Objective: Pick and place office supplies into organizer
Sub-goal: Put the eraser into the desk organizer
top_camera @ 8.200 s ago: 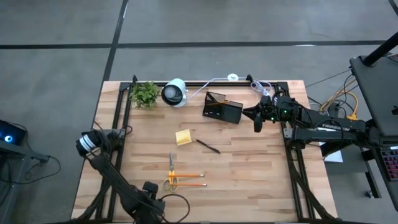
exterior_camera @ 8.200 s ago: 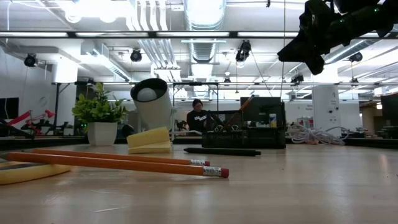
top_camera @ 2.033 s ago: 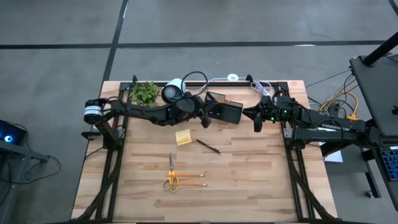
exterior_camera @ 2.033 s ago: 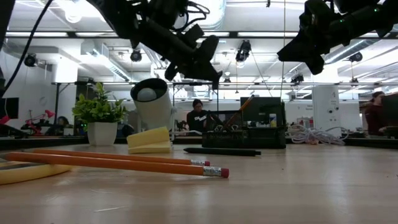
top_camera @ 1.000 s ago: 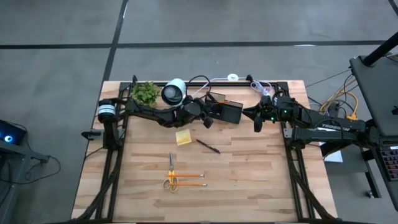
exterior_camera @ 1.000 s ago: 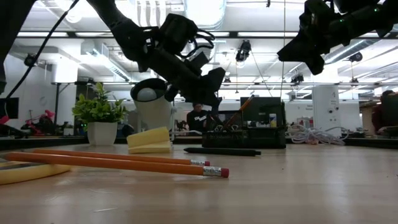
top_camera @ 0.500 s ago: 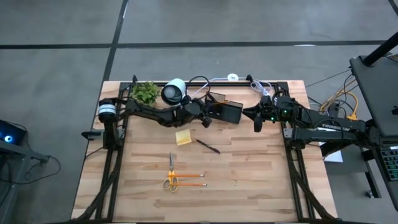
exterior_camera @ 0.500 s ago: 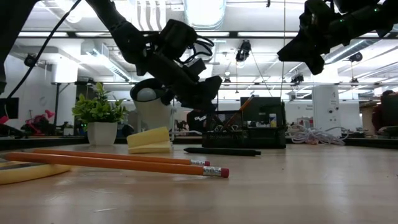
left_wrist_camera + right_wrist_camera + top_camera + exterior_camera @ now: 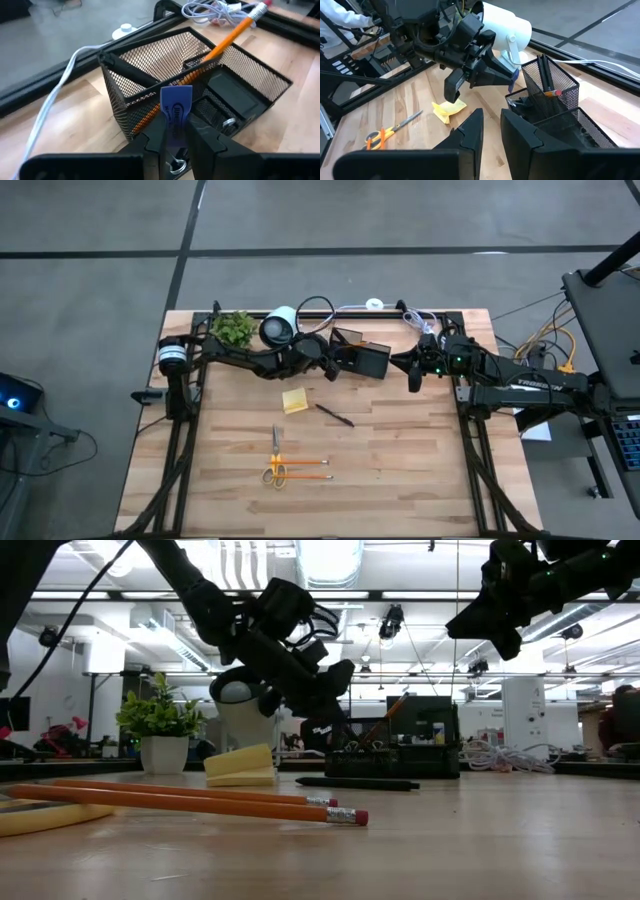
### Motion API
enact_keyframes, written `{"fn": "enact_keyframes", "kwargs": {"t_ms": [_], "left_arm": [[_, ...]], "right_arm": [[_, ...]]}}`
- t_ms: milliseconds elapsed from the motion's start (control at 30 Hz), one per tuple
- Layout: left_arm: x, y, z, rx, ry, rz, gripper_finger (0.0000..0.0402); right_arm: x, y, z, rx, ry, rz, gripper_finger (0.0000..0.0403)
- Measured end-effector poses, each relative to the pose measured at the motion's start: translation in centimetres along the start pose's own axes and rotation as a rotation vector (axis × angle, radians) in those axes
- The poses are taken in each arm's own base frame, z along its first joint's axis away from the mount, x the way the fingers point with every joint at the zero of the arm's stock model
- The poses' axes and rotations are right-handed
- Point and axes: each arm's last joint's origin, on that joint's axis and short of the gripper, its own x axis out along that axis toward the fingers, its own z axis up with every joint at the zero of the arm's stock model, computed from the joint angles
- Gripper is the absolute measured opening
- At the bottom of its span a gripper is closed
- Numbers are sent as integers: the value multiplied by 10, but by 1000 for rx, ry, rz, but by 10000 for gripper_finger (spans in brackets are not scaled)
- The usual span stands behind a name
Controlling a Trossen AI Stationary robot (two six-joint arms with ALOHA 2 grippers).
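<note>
My left gripper (image 9: 329, 368) is shut on a small blue piece (image 9: 176, 106) and hovers just left of the black mesh organizer (image 9: 358, 356), above the table; the low view shows it too (image 9: 335, 675). The organizer (image 9: 200, 75) holds an orange pencil (image 9: 220, 42) and a black pen (image 9: 132, 75) in its taller section. My right gripper (image 9: 412, 370) waits raised at the organizer's right, its fingers slightly apart (image 9: 491, 125) and empty. A yellow sticky pad (image 9: 294, 401), a black pen (image 9: 335, 415), yellow-handled scissors (image 9: 275, 460) and two orange pencils (image 9: 305, 470) lie on the table. My left gripper pinches the blue piece between its two fingers, by its lower part (image 9: 175, 131). The rest of the piece sticks out past the fingertips toward the organizer. The fingers come slanting from the table's left. The piece is lifted clear of the table and the organizer.
A green potted plant (image 9: 232, 330) and a white round lamp-like device (image 9: 280, 328) stand at the far left behind my left arm. A white cable (image 9: 420, 320) lies along the far edge. The near right of the wooden table (image 9: 420, 470) is bare.
My left gripper, now shut on the blue piece, has gone up and from the table's near left toward the far middle, to beside the organizer.
</note>
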Motion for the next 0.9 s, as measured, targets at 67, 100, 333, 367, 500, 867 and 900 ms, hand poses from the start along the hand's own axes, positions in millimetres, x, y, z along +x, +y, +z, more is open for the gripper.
{"fn": "enact_keyframes", "kwargs": {"t_ms": [67,100,333,367,500,867,900], "left_arm": [[1,1,0,-30,2,-3,42],[1,2,1,-48,2,-3,42],[1,1,1,-149,15,-7,42],[1,1,1,-156,21,-4,42],[1,1,0,-229,52,6,42],[3,-1,-4,-235,97,-30,42],[5,-1,-6,-233,104,-30,42]], "right_arm": [[0,0,0,0,0,0,57],[0,0,0,0,0,0,57],[0,0,0,0,0,0,57],[0,0,0,0,0,0,57],[0,0,0,0,0,-1,57],[0,0,0,0,-1,0,57],[0,0,0,0,0,0,57]]}}
